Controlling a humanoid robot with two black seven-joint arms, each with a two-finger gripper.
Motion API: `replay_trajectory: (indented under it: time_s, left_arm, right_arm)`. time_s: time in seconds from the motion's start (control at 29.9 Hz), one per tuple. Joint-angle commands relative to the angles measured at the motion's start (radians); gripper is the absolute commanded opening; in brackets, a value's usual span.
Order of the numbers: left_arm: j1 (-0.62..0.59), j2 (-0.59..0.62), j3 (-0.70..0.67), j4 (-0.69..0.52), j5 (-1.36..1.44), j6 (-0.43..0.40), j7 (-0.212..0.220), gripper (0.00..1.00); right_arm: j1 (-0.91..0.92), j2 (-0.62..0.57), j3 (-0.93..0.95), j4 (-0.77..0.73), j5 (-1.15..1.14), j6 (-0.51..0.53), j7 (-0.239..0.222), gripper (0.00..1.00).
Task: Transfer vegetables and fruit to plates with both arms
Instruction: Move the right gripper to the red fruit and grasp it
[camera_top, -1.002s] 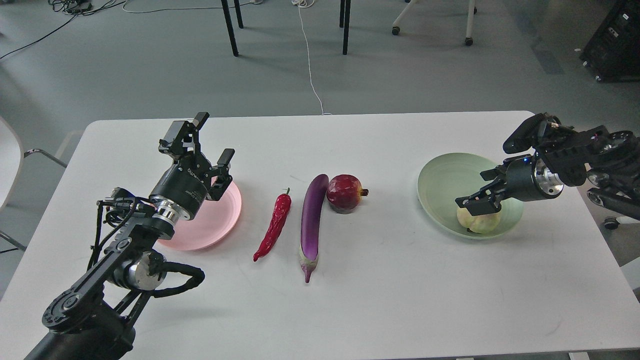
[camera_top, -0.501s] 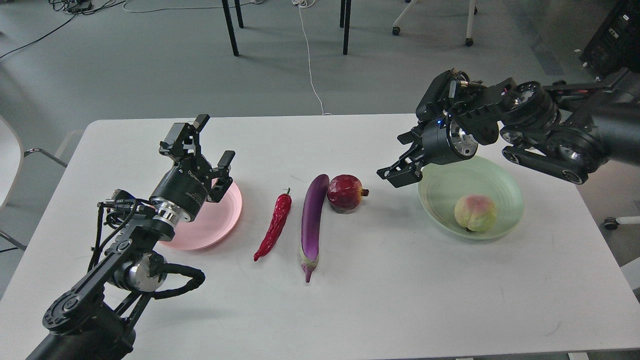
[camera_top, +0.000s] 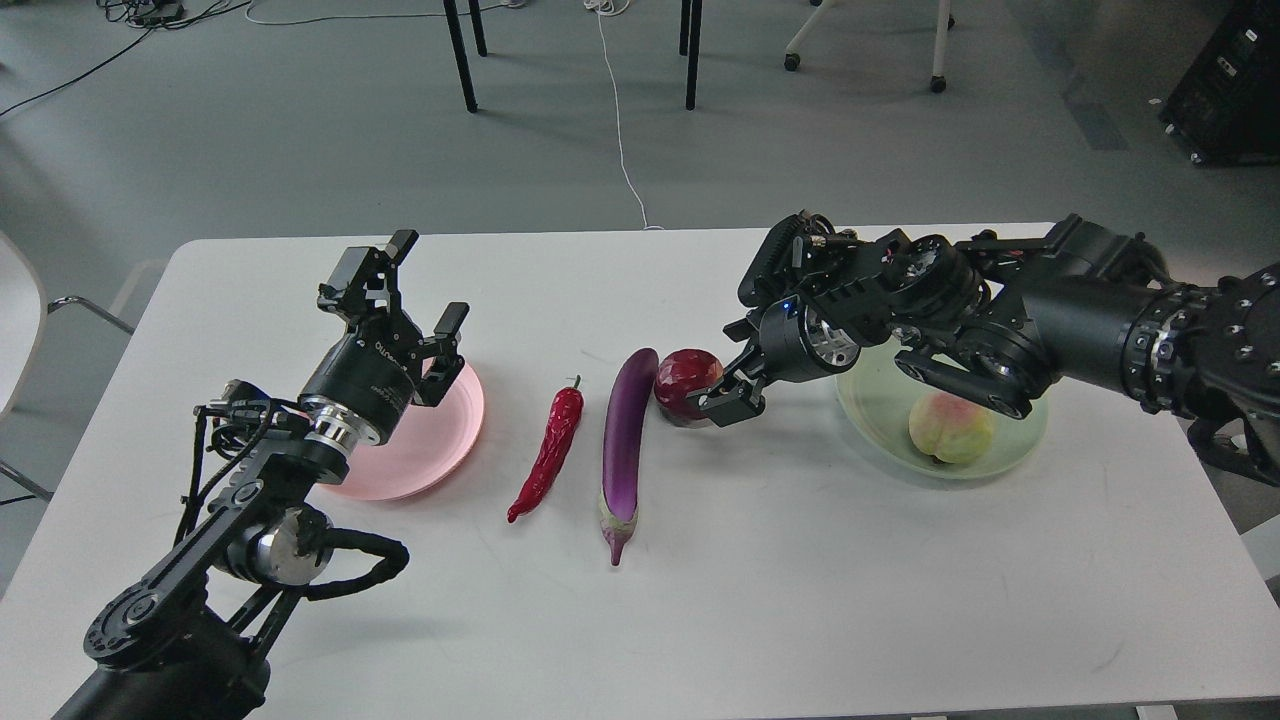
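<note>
Now your right end effector (camera_top: 722, 392) sits against the pomegranate (camera_top: 685, 381) at mid-table, fingers spread around its right side and not yet pinched. The peach (camera_top: 951, 427) already lies in the pale green plate (camera_top: 878, 420); the purple eggplant (camera_top: 625, 440), touching the pomegranate, and the red chili pepper (camera_top: 549, 452) lie on the white table (camera_top: 780, 580). Your left end effector (camera_top: 405, 290) hangs spread wide and empty above the pale pink plate (camera_top: 440, 440). Fruit pickup looks to be the step in hand; next, close firmly on the pomegranate, lift without nudging the eggplant, and carry it to the green plate
</note>
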Motion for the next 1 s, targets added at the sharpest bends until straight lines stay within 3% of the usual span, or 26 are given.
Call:
replay_trajectory:
  time_s: [0.0,0.7,0.97]
  left_arm:
    - [0.002,-0.001,0.000,0.000,0.000,0.000,0.000,0.98]
    - [0.013,-0.002,0.000,-0.007,0.000,0.000,0.000,0.98]
    - [0.013,0.004,0.000,-0.011,0.000,0.000,0.000,0.98]
  right_arm:
    - [-0.013,0.009,0.003,-0.008,0.000,-0.023,0.000,0.98]
    - [-0.098,0.064,0.012,-0.109,0.006,-0.189,0.000,0.98]
    - [-0.133,0.096,0.013,-0.159,0.006,-0.204,0.000,0.98]
